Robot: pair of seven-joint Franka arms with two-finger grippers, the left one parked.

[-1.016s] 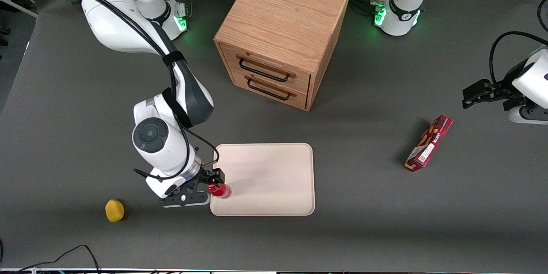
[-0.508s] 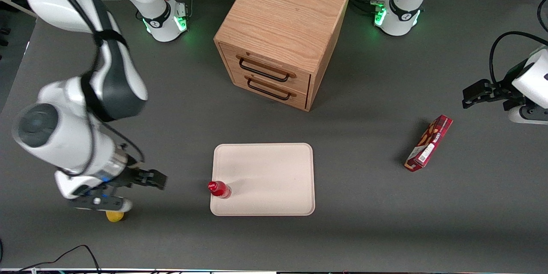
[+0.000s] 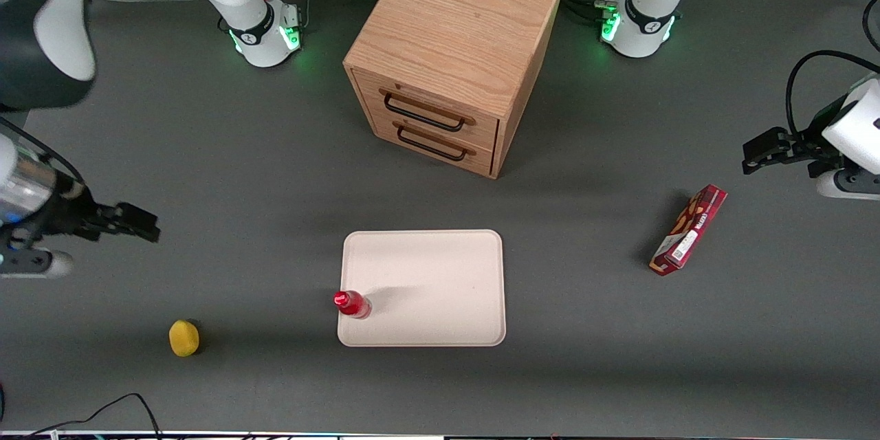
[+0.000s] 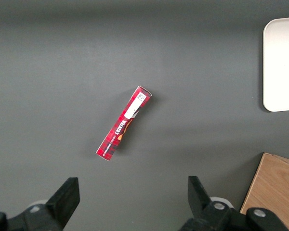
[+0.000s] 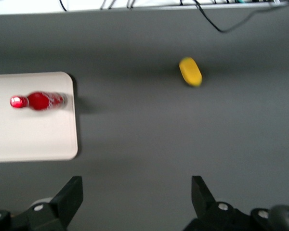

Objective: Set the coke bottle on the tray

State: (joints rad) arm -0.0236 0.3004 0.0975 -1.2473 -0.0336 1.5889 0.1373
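Note:
The coke bottle (image 3: 353, 304) (image 5: 38, 101) stands upright on the pale tray (image 3: 433, 282) (image 5: 33, 134), at the tray's corner nearest the front camera on the working arm's end. My gripper (image 3: 134, 223) (image 5: 135, 195) is raised high over the bare table toward the working arm's end, well away from the tray. Its fingers are spread wide with nothing between them.
A yellow lemon-like object (image 3: 183, 337) (image 5: 190, 71) lies on the table nearer the front camera than my gripper. A wooden drawer cabinet (image 3: 454, 55) stands farther from the camera than the tray. A long red snack box (image 3: 689, 229) (image 4: 124, 123) lies toward the parked arm's end.
My gripper let go of the coke bottle, which stays standing on the tray, and the arm drew away and upward toward the working arm's end of the table.

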